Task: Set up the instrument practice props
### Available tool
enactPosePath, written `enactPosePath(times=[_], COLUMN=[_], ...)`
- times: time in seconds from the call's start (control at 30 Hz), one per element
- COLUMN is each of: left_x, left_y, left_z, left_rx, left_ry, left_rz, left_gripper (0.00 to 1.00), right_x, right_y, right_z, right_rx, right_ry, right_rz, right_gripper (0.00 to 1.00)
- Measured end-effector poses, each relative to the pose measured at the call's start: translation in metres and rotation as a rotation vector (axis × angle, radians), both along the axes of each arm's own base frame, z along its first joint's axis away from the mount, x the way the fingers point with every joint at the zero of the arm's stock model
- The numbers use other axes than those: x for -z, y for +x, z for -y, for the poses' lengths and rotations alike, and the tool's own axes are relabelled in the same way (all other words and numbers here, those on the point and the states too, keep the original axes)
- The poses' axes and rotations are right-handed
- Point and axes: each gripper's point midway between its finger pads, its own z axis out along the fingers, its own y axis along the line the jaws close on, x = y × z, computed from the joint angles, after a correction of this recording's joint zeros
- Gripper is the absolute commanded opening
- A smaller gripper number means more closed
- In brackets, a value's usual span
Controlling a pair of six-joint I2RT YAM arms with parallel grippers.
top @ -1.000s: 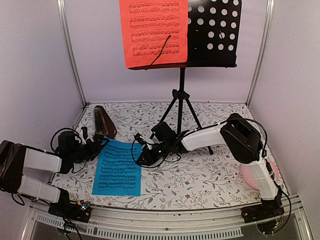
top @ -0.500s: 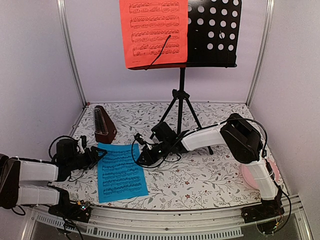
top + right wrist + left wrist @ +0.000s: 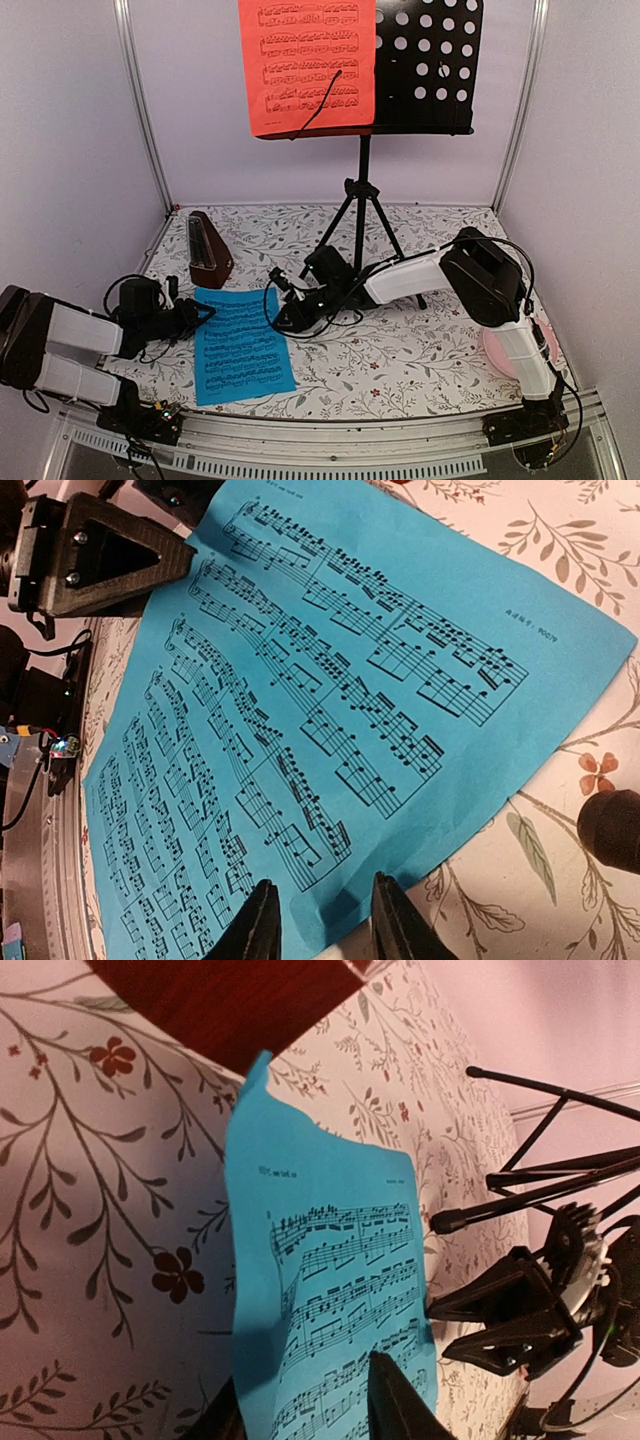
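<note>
Cyan sheet [image 3: 243, 345] flat on bench [image 3: 400, 350], long axis near-to-far. Left gripper [image 3: 205, 314] at its left edge, right gripper [image 3: 278, 318] at its right, equally near; both part open, holding nothing.

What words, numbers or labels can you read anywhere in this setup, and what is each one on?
No text here is clear enough to quote.
On the cyan sheet: printed music notation, plus a short line of small print near one corner, too small to read.
On the red sheet on the music stand: music notation only, any words too small to read.
On the wooden metronome: no label visible.
</note>
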Motion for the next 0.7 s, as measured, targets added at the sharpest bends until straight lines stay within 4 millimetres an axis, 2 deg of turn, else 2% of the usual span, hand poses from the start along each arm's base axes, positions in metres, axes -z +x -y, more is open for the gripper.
enactPosePath(times=[0.1,0.17,0.27,0.33,0.43,0.5,0.7], left_x=[-0.007,-0.019,-0.047,-0.074,-0.114,-0.131,-0.138], left_y=[0.004,0.008,0.015,0.021,0.028,0.029,0.021], left_z=[-0.001,-0.003,-0.008,-0.011,-0.012,-0.011,0.001], left_rx=[0.002,-0.002,-0.018,-0.019,-0.006,0.009,0.112], left_ry=[0.017,0.039,0.078,0.116,0.166,0.179,0.214], left_rz=[0.020,0.054,0.129,0.198,0.291,0.328,0.302], left_gripper=[0.10,0.00,0.00,0.00,0.00,0.00,0.00], right_x=[-0.002,-0.004,-0.007,-0.016,-0.039,-0.063,-0.140], right_y=[-0.004,-0.009,-0.017,-0.024,-0.034,-0.038,-0.043], right_z=[0.003,0.007,0.015,0.020,0.027,0.029,0.031], right_rx=[-0.007,-0.009,-0.015,-0.028,-0.052,-0.068,-0.121], right_ry=[0.006,0.000,-0.005,0.004,0.039,0.081,0.207], right_rz=[-0.005,-0.014,-0.032,-0.043,-0.035,-0.011,0.128], right_gripper=[0.38,0.42,0.50,0.53,0.57,0.61,0.78])
